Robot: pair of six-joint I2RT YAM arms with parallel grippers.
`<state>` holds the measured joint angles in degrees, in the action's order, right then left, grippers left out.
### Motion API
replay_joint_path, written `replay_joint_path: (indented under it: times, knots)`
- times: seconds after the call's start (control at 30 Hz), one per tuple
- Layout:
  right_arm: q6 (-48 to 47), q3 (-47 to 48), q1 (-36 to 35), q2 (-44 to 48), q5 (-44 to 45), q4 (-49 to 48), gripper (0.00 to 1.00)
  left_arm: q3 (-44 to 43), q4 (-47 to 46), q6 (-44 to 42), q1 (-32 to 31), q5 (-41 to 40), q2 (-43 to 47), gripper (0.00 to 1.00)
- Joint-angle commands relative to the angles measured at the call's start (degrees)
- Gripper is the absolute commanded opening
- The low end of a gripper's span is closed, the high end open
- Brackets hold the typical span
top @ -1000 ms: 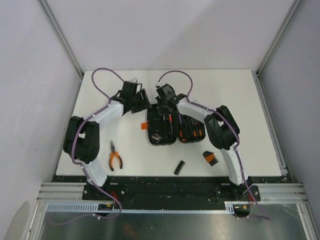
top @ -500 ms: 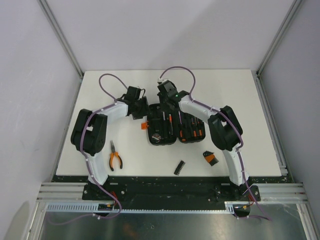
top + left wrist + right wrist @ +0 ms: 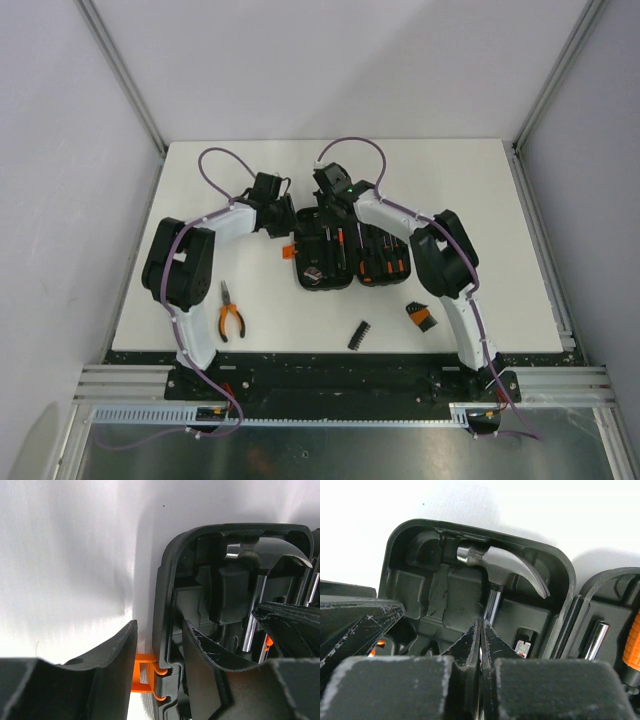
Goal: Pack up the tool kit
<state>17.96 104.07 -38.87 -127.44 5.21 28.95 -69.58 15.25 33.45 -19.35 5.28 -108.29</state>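
1. We seem to be seating the hammer (image 3: pixel 512 567) in the open tool kit (image 3: pixel 325 265), just ahead of our right gripper (image 3: pixel 481 626), which is pressed together.
2. Our left gripper (image 3: pixel 159 625), spread, straddles the kit's wall.
3. The next move probably calls for the pliers (image 3: pixel 230 318), well behind it.

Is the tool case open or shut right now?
Open. The tool case lies spread flat, both halves facing up, the hammer visible in its slot.

- A white surface (image 3: pixel 480 190) lies flat, lit evenly.
- Plain pale walls (image 3: pixel 330 60) stand on three sides.
- Metal posts (image 3: pixel 120 75) mark the back corners.
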Motion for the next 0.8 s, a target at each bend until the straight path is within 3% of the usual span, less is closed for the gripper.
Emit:
replay_joint_path:
  times: [0.0,0.4,0.57,0.77]
  knots:
    - [0.9,1.9,0.5,-2.6,-0.4,2.5,0.0,0.3,-0.5,-0.6,0.2,0.7,0.0,0.45]
    - [1.5,-0.3,1.2,-2.0,-1.4,1.5,0.0,0.0,-0.6,-0.8,0.3,1.0,-0.2,0.47]
    - [0.6,0.1,1.3,1.6,-3.6,-2.5,0.06,0.0,-0.6,-0.9,0.3,0.7,-0.2,0.47]
    - [0.4,4.6,1.4,2.7,0.8,-0.1,0.12,0.1,-0.6,-0.9,0.3,0.7,-0.3,0.43]
